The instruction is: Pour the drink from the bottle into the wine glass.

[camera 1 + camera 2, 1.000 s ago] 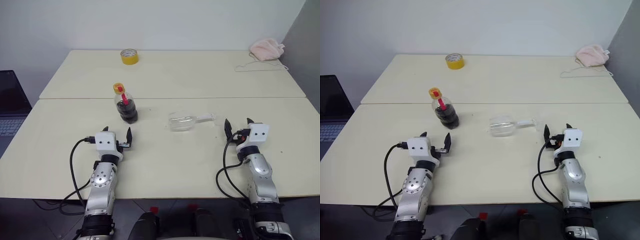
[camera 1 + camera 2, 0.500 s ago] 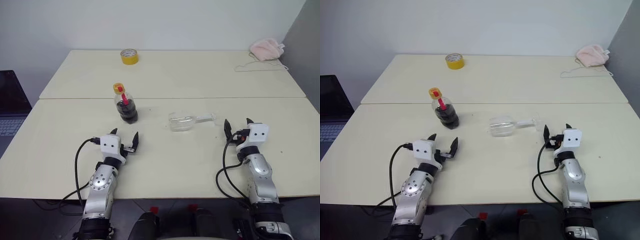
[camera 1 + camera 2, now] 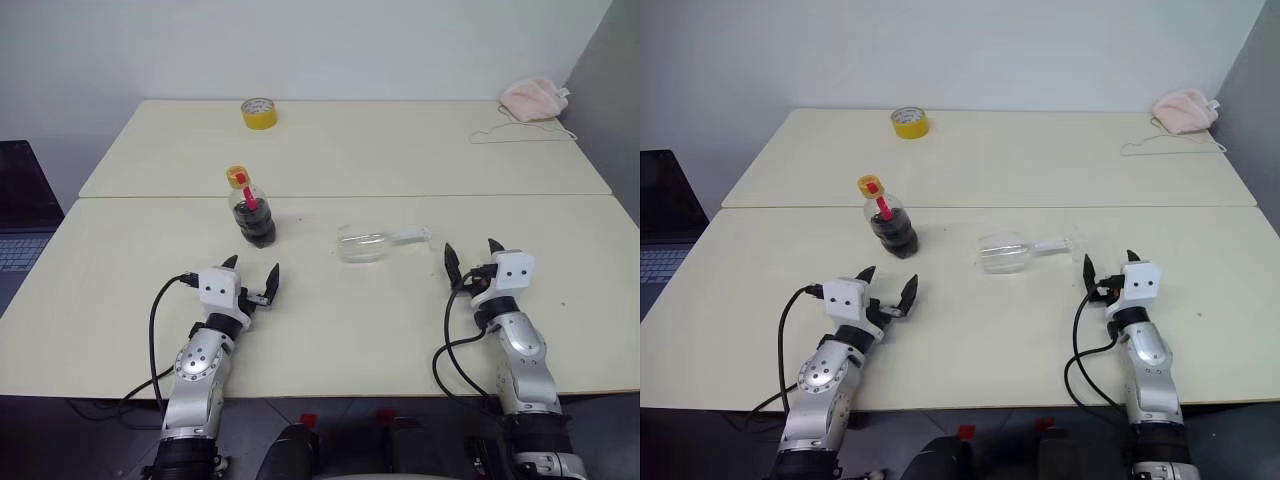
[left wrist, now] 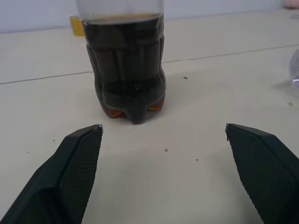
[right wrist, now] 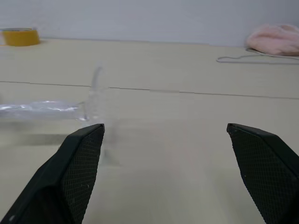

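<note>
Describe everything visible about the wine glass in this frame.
The wine glass is clear, apparently empty, and lies on its side on the table, bowl toward the bottle, its thin stem and round foot toward the right gripper. Nothing but the table touches it; both grippers are apart from it.

No readable text shows; the bottle label cannot be made out.

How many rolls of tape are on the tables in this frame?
1. The yellow tape roll lies on the far table, near its back edge, beyond the bottle. Nothing here looks able to hide another.
</note>
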Controlling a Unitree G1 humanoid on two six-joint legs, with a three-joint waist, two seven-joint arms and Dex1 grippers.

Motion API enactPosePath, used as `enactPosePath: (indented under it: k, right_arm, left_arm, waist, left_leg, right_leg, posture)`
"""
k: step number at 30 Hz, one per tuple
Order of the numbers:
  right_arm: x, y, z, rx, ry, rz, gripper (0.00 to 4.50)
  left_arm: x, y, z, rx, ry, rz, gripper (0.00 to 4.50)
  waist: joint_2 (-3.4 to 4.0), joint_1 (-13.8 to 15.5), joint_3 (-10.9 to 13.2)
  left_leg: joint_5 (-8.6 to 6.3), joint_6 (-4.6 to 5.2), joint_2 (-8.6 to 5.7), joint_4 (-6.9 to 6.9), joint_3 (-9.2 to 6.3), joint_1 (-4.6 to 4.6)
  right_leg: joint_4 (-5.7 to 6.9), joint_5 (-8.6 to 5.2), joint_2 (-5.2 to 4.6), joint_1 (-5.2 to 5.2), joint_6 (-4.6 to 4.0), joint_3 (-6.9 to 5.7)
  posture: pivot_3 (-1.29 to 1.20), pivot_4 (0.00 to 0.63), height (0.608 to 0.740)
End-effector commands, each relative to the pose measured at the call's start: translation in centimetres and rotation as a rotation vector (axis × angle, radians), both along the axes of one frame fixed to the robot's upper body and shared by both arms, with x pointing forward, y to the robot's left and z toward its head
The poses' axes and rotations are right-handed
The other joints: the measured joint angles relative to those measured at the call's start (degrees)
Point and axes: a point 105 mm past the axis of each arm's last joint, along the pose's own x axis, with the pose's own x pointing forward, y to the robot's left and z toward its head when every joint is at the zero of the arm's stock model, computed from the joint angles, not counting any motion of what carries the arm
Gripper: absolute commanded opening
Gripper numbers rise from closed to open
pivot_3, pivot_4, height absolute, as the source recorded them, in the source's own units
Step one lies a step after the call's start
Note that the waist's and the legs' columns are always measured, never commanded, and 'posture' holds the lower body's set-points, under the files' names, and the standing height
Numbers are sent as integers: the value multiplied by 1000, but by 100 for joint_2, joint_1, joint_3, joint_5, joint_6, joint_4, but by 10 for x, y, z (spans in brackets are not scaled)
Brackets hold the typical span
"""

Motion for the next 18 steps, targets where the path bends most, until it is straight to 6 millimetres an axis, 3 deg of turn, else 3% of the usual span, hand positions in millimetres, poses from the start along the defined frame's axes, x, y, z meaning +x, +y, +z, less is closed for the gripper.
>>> enactPosePath:
  k: [1, 9, 18]
  right_arm:
    - [-12, 19, 24, 10, -59, 155, 4500]
    - [-40, 53, 29, -86, -24, 413, 4500]
    - [-46, 71, 38, -98, -15, 533, 4500]
  left_arm:
    - [-1, 2, 18, -26, -64, -10, 4459]
    - [5, 5, 16, -104, -20, 12, 4459]
    - [10, 8, 25, -30, -54, 19, 4459]
  waist:
    - [0, 1, 0]
    - [0, 7, 0]
    - [0, 10, 0]
  left_leg:
    - [0, 0, 1, 0, -1, 0]
    - [-1, 1, 0, 0, -9, 5]
    - [-1, 1, 0, 0, -13, 6]
  right_leg:
    - [0, 0, 0, 0, 0, -1]
    - [-12, 0, 1, 17, 0, -7]
    - [-17, 0, 1, 20, 0, -11]
  posture:
    - [0, 150, 740]
    - [0, 150, 740]
    - [0, 150, 740]
